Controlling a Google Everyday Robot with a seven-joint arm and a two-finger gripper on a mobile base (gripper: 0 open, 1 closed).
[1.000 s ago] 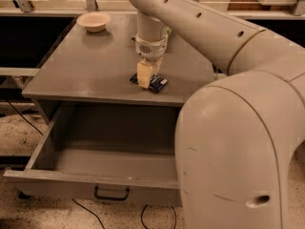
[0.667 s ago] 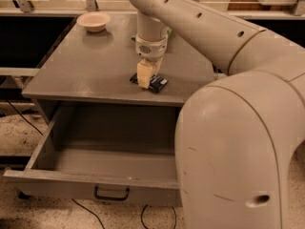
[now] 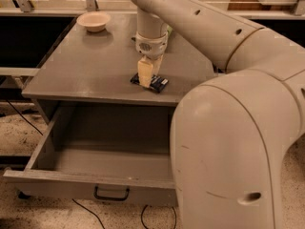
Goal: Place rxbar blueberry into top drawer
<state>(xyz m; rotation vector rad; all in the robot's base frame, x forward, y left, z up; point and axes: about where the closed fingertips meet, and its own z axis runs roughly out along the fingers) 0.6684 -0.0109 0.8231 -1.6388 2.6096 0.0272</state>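
The wide grey top drawer is open, but the navy-wrapped rxbar blueberry lies on the grey tabletop under the pincer, whose grip I cannot tell.

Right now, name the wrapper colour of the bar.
Dark blue rxbar blueberry, beneath the claw on the cabinet top; camera view.

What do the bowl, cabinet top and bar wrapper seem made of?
Bowl: probably ceramic or plastic, smooth cream surface. Cabinet top: perhaps painted metal or laminate, flat grey sheen. Wrapper of the rxbar blueberry, under the gripper: likely plastic film, slight shine.
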